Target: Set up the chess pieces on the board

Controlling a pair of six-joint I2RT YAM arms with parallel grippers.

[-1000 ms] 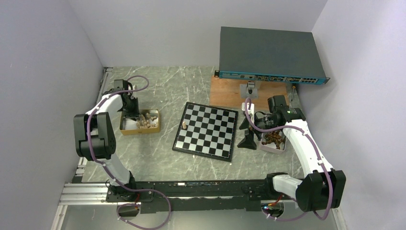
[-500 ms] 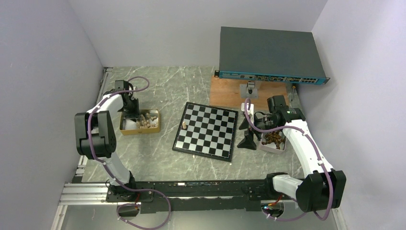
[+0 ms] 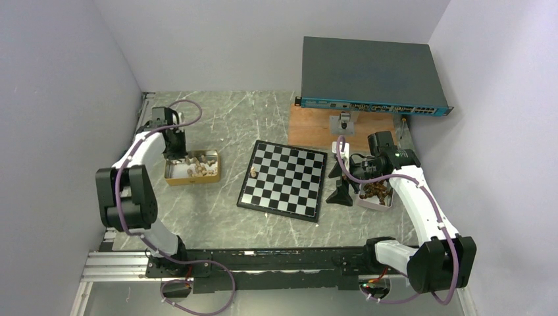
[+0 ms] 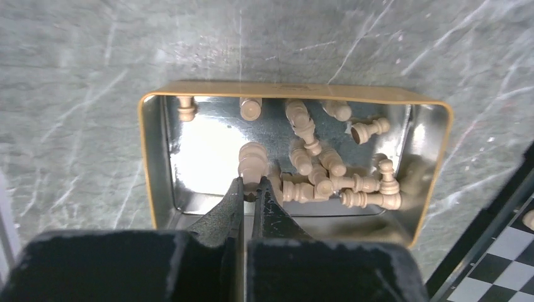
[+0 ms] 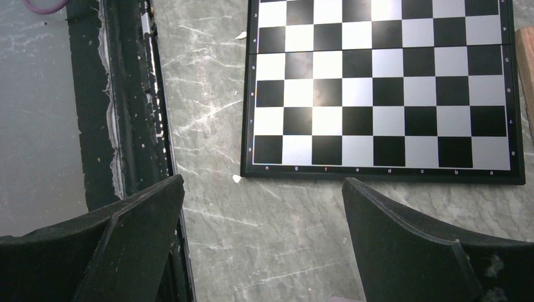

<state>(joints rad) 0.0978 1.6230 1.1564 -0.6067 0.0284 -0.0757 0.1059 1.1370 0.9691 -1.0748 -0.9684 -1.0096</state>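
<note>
Left wrist view: the left gripper is pinched tight on a light tan piece inside the gold tin — the other chess pieces lie jumbled beside it. The right gripper gapes wide, holding nothing, near the board.

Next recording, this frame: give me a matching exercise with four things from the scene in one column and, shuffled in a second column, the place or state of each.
Column one
1. left gripper
2. right gripper
3. lone light piece
4. dark pieces

Column two
A. heaped in the white tray right of the board
B. jaws wide apart, nothing between them
C. shut on a tan chessman at the gold tin
D. standing on the board near its left edge

Pairs: 1-C, 2-B, 3-D, 4-A
</note>
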